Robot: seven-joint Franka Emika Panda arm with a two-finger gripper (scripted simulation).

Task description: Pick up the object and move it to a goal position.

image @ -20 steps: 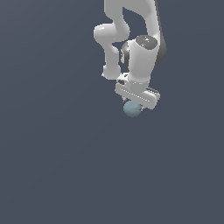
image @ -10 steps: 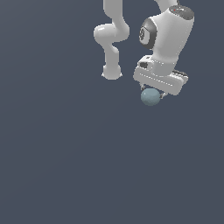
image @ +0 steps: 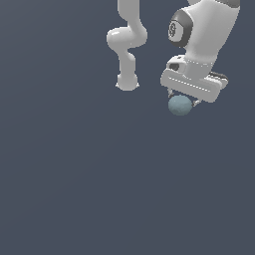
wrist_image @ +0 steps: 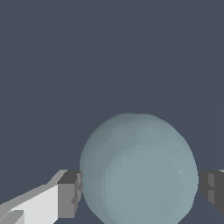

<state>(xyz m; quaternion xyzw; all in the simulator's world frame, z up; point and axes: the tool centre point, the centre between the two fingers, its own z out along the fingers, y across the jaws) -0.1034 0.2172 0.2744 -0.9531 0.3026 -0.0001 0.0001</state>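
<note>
Ball (image: 180,105) and hand (image: 182,106) sit together in the upper part of the exterior view, toward that view's right. The ball is small, smooth and pale blue-grey, with no marks on it, and it hangs just under the wide white body of the hand, narrower than that body. Two short dark fingers (image: 197,103) come down past it, one on each side, and only their tips show beside the ball in this view.

From the wrist view the ball (wrist_image: 139,168) fills much of the picture. A grey pad (wrist_image: 70,194) presses against one side of it and a second grey pad touches the opposite side, so the hand is closed onto the ball with the fingers spread only as far as the ball's own width (no gap shows between pad and ball on either side).

White arm (image: 199,35) links rise from the hand toward the upper edge of the exterior view; another bent section of the arm reaches down to a round white base (image: 127,82) farther to the exterior view's left, well apart from the ball. Behind everything lies a flat, plain dark blue-grey surface (image: 89,189). Whether the ball touches that surface or hangs clear of it cannot be told, since no shadow or edge shows beneath it.
</note>
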